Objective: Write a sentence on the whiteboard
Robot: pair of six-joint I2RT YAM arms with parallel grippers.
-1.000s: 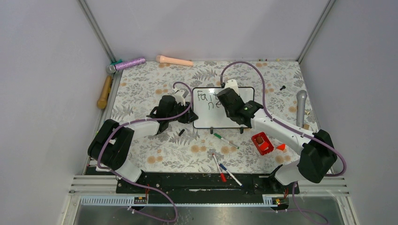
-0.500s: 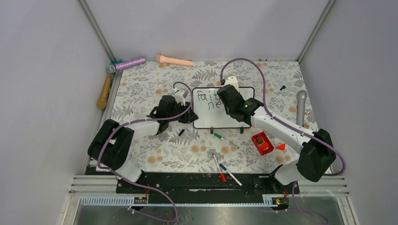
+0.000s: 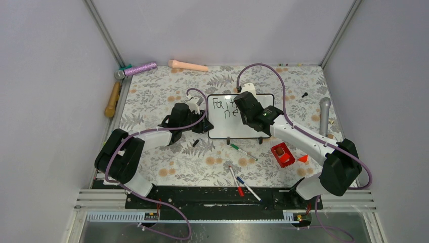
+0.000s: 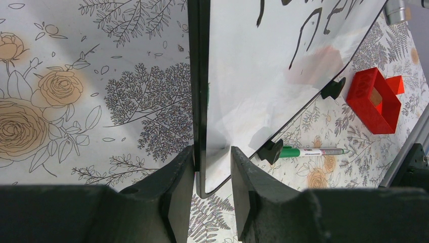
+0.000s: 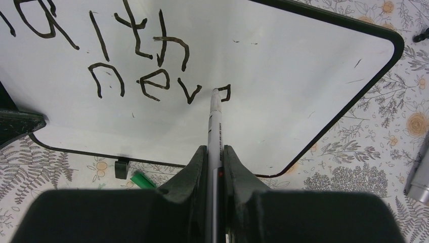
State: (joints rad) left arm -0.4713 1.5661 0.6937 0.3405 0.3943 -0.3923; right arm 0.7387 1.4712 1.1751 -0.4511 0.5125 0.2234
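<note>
The whiteboard (image 3: pixel 227 127) stands tilted on its black feet at the middle of the table. My left gripper (image 3: pixel 206 124) is shut on its left edge; in the left wrist view the fingers (image 4: pixel 212 164) clamp the black frame near the lower corner of the whiteboard (image 4: pixel 253 76). My right gripper (image 3: pixel 244 115) is shut on a marker (image 5: pixel 216 121), held between its jaws (image 5: pixel 216 149). The marker's tip touches the whiteboard (image 5: pixel 293 66) at a half-drawn letter. The sentence (image 5: pixel 146 66) reads "Faith" over "nev". From above, the right gripper hides part of the writing.
A green marker (image 3: pixel 244 151) lies in front of the board, with a red one (image 3: pixel 236 181) and a blue one (image 3: pixel 249 189) nearer the bases. A red box (image 3: pixel 282 154), a silver microphone (image 3: pixel 324 116), a pink cylinder (image 3: pixel 188 65) and a black cap (image 3: pixel 195 143) lie around.
The right gripper with the marker has shifted slightly left and toward the far side over the board. The left gripper and the board have stayed still.
</note>
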